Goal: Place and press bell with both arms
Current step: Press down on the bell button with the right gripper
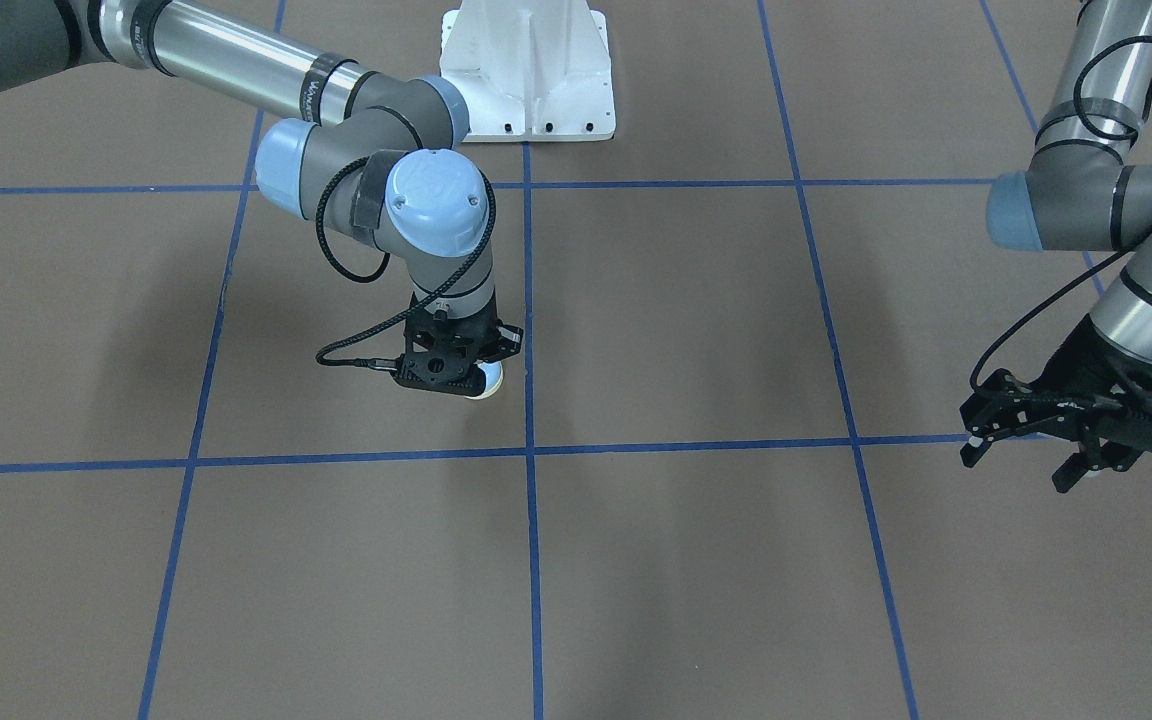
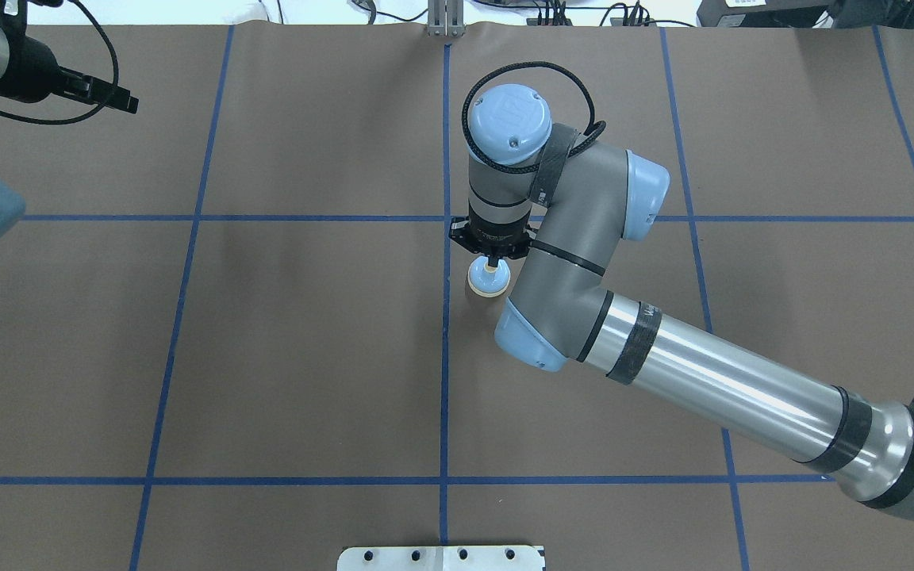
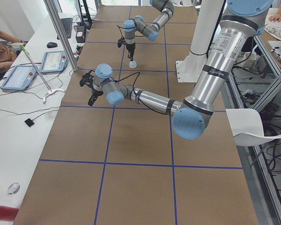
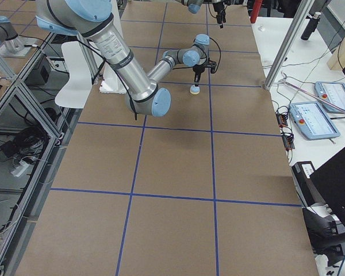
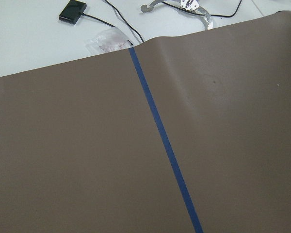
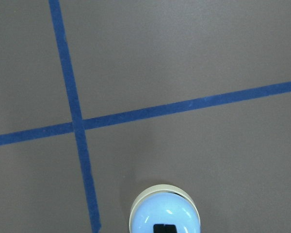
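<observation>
The light-blue bell (image 2: 489, 279) with its cream base ring sits near the table's middle, just right of the centre tape line. My right gripper (image 2: 493, 261) points straight down and is shut at the top of the bell's light-blue dome. The bell's dome also shows in the right wrist view (image 6: 165, 216), with the fingertips on its top. The bell rests on the mat. In the front-facing view only its edge (image 1: 491, 380) peeks out behind the gripper. My left gripper (image 1: 1021, 458) is open and empty, far off at the table's left side.
The brown mat carries a grid of blue tape lines (image 2: 445, 357). The white pedestal base (image 1: 526, 70) stands at the robot's side of the table. Beyond the mat's far edge lie cables and a small black device (image 5: 72, 10).
</observation>
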